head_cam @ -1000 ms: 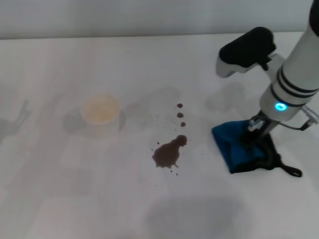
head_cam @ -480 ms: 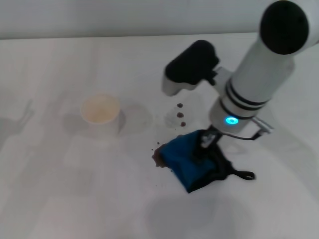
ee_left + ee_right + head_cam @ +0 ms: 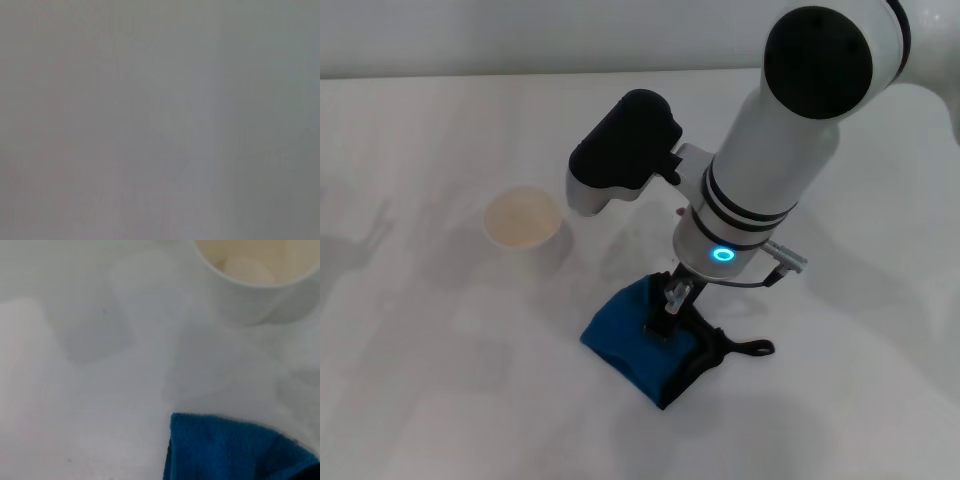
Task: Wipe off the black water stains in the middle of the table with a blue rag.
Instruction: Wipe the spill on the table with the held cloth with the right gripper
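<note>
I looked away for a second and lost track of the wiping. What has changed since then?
The right gripper has dragged the blue rag leftward along the table, from beside the black stains to over where the large blotch lay; that blotch no longer shows. One droplet remains visible. The white cup stayed put.

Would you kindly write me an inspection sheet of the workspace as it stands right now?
Surface: white table, no blotch visible beside the rag.
Job's things: blue rag on the table; black water stains hidden, except a speck by the arm.
Clutter: white cup, upright, apart from the rag.
Grippers: right gripper pressing down on the rag; left gripper not in view.
Cables: thin black cable on the right arm's wrist.
Surroundings: nothing seen.
</note>
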You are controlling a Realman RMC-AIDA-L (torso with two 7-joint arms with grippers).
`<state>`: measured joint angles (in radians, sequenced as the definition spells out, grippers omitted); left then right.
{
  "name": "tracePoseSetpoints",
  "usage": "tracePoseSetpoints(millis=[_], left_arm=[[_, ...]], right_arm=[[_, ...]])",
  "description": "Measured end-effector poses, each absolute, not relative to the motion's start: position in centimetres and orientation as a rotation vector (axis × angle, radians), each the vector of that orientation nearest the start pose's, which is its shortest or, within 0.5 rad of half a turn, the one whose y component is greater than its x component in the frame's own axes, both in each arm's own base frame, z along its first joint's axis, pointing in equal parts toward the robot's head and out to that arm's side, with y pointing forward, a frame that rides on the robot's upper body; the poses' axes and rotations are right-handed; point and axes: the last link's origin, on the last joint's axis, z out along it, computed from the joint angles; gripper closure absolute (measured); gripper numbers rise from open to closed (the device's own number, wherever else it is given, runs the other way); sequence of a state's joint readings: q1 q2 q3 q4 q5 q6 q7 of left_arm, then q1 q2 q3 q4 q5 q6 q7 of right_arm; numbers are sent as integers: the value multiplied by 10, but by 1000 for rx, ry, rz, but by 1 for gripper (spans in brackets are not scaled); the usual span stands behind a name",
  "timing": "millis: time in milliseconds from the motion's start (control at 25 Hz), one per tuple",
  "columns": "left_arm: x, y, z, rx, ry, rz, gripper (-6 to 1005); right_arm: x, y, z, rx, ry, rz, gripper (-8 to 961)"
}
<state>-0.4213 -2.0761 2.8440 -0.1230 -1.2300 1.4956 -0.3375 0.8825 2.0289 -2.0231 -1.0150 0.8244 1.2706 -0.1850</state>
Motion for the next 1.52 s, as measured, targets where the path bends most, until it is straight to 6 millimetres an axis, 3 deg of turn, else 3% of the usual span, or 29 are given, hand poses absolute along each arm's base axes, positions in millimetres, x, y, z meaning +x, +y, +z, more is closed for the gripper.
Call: tracePoseSetpoints(millis=[160, 800, 1520], left_arm=[[-337, 300, 25, -1687, -329, -797, 108], [-335, 304, 25, -1688, -323, -800, 109], [-334, 305, 25, -1688, -322, -804, 109]], right_arm=[[138, 337, -115, -2693, 880, -738, 898], [155, 378, -107, -2523, 892, -693, 896], [181, 423, -66, -2242, 920, -662, 894]])
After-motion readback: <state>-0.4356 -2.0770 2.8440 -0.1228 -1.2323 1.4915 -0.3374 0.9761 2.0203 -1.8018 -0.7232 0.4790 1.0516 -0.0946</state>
